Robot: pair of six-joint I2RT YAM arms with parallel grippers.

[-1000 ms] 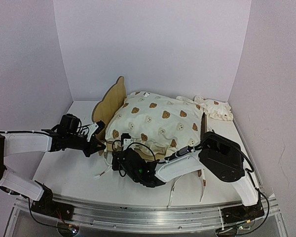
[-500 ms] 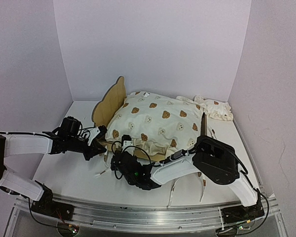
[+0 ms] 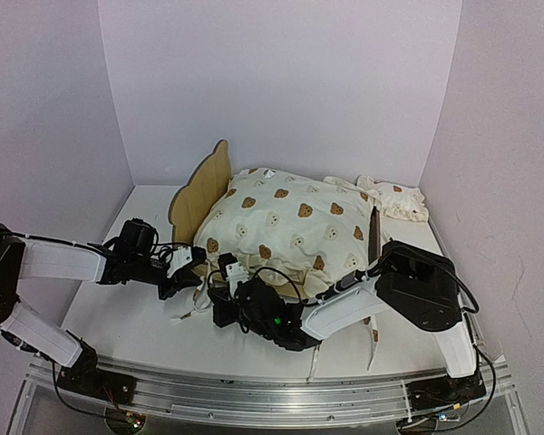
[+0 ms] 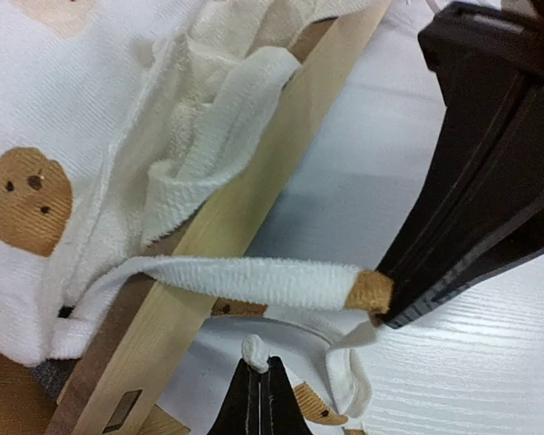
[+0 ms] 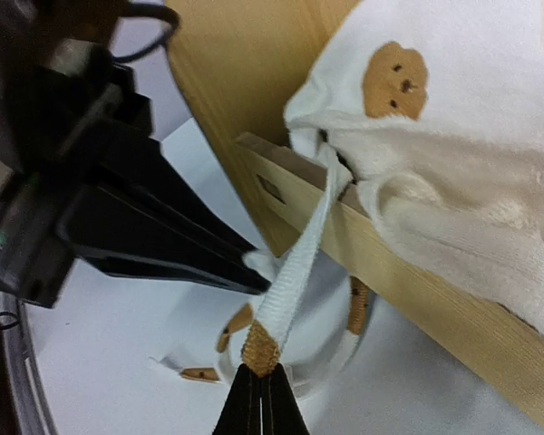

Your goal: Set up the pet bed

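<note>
Most of the small light plywood pet bed (image 3: 202, 188) is buried under a plump cream bear-print cushion (image 3: 290, 227). From above only its ear-shaped headboard, parts of the near side rail and a thin dark edge at the foot show; its base is hidden. It sits mid-table (image 3: 127, 322), toward the back edge, with its long axis running left to right and the headboard at the left end. A small ruffled bear-print pillow (image 3: 394, 201) lies crumpled near the far right corner, just past the foot. The near side rail is a smooth flat strip of pale wood, and soft towelling bulges over it. The left gripper (image 4: 258, 403) is closed on the end of a white tie string (image 4: 256, 352). The right gripper (image 5: 261, 403) pinches a brown-tipped tie string (image 5: 295, 272) by its tip. Both are low beside the rail's headboard end. Where the strings join the cushion is lost in folds.
</note>
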